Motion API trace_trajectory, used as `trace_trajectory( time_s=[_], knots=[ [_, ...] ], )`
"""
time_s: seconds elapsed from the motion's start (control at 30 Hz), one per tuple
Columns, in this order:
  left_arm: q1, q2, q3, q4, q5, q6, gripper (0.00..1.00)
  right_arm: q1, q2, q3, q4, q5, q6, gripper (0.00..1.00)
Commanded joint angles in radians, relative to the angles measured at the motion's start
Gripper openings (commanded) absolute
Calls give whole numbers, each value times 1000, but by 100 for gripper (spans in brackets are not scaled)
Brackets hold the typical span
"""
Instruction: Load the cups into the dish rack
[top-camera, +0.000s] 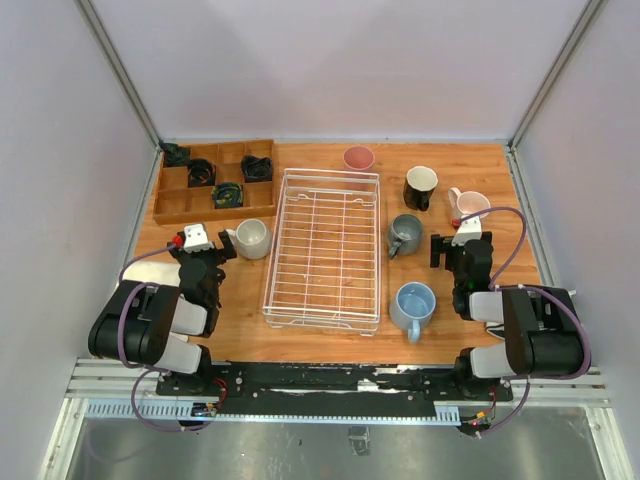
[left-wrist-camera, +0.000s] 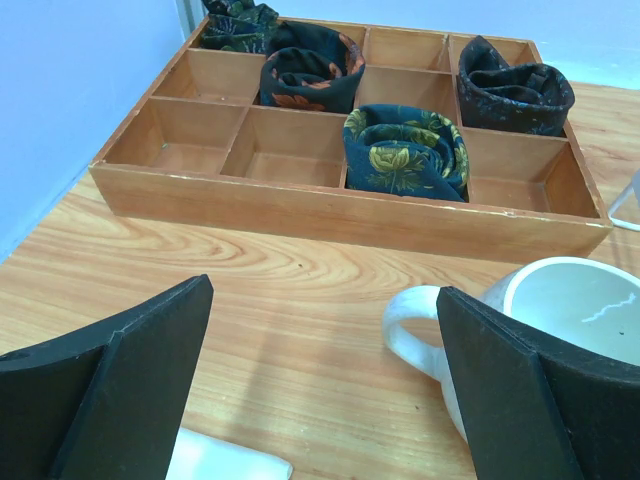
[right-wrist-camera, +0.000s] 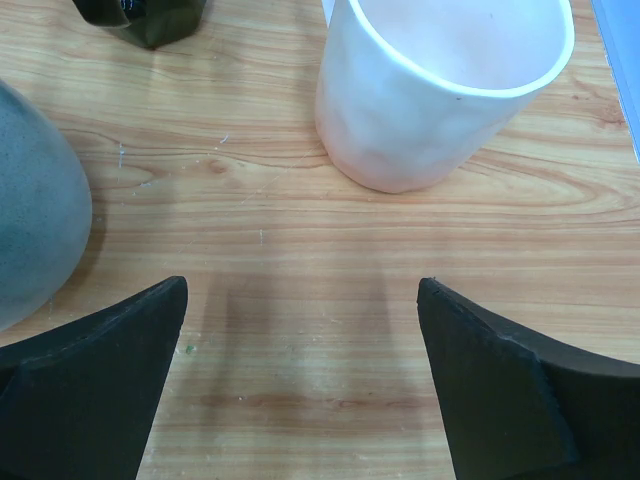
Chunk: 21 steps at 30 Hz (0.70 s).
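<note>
White wire dish rack (top-camera: 322, 250) lay central on the table (top-camera: 240, 320). You had the white mug (top-camera: 252, 238) at its 9 o'clock, four mugs (top-camera: 405, 234) at 3 o'clock, the pink tumbler (top-camera: 358, 158) at 12. Your left gripper (left-wrist-camera: 325, 290) and right gripper (right-wrist-camera: 300, 285) stood spread, grasping nothing.

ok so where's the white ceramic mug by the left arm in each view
top external: white ceramic mug left of the white wire dish rack
left wrist: lower right, handle pointing left
right wrist: not in it
shared landmark: brown wooden compartment tray, just beyond the mug in both views
</note>
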Motion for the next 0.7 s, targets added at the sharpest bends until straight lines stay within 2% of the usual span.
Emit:
trace_trajectory(
  time_s=[0.0,0.47,0.57,0.67],
  knots=[
    [1,-4,9,19,-6,7,100,-4,-5,17,29,-6,-9,99],
    [1,-5,9,20,-6,6,100,-4,-3,21,26,-7,-9,98],
    [1,-4,11,15,-9,5,100,-4,-20,21,36,50,6,98],
    [1,-18,-2,31,-35,1,100,-4,-126,72,-124,98,22,99]
  ],
)
